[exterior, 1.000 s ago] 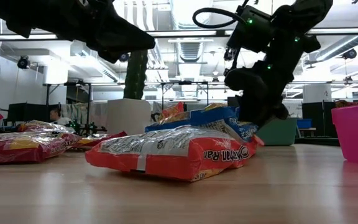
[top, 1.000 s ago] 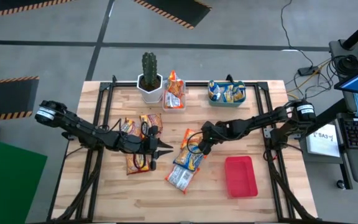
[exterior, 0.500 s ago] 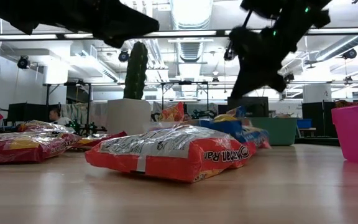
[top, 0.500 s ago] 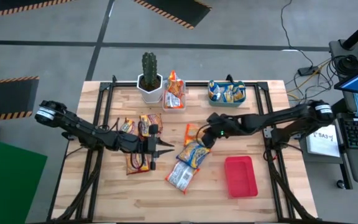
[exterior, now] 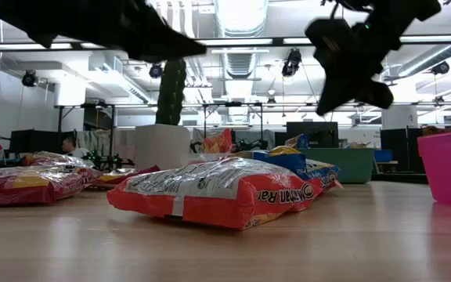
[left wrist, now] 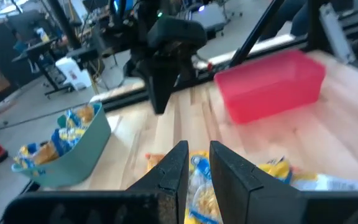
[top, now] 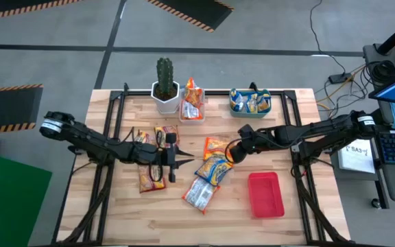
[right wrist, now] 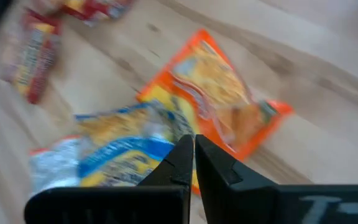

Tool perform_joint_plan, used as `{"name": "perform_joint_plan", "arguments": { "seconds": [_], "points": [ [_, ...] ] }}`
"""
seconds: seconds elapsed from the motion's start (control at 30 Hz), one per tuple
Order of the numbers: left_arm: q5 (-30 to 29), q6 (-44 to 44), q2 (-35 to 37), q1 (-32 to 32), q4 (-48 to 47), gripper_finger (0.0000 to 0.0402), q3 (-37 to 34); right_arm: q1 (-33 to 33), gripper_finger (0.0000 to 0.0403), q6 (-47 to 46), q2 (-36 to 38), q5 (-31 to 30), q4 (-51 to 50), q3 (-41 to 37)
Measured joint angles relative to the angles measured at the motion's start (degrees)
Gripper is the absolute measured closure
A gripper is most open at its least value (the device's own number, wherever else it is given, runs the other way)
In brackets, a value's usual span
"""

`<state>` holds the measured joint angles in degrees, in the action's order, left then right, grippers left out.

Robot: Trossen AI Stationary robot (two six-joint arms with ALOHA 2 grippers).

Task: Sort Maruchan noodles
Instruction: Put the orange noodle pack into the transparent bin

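Observation:
Three Maruchan noodle packets lie mid-table: an orange one (top: 216,145), a blue-and-yellow one (top: 213,168) overlapping it, and a white-and-red one (top: 199,194) nearest the front edge. Several red and orange packets (top: 151,140) lie to the left, under my left arm. My right gripper (top: 233,152) hangs shut and empty above the right end of the orange packet (right wrist: 219,106). My left gripper (top: 184,162) hovers just left of the blue-and-yellow packet (left wrist: 204,186). It points toward the table's right edge, with a narrow gap between its fingers and nothing in it.
A red tray (top: 265,194) sits at the front right. At the back edge stand a teal bin (top: 250,101) with blue-and-yellow packets, a clear bin (top: 192,103) with orange packets, and a potted cactus (top: 164,86). Bare wood shows along the front edge.
My right gripper has risen from the blue-and-yellow packet and drawn back toward the table's right edge, rolling as it went. That packet has sunk from its raised pose and lies flatter, shifted a little to the right. My left gripper has rolled about its own axis in place.

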<state>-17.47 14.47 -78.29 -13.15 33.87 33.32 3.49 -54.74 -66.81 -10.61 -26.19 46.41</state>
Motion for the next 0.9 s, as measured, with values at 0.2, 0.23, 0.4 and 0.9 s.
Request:
{"name": "perform_joint_plan", "arguments": {
  "seconds": [0.2,0.23,0.4,0.9],
  "points": [
    [3.25,-0.41,-8.01,3.05,-0.26,0.0364,2.39,-0.52,0.0359,-2.47,-0.57,-0.23,0.75,-3.89],
    [3.64,-0.40,-9.82,3.56,-0.23,0.0364,3.22,-0.52,0.0347,-2.89,-0.65,-0.64,1.69,-4.77],
    [5.56,-0.40,-18.86,7.32,-1.01,0.0364,7.45,-1.47,0.0276,-5.24,-0.79,-1.42,8.02,-10.23],
    [9.51,-0.60,-32.90,13.66,-0.94,0.0364,13.62,-8.41,0.0107,-5.61,-0.81,0.44,25.37,-20.55]
  ]
}}
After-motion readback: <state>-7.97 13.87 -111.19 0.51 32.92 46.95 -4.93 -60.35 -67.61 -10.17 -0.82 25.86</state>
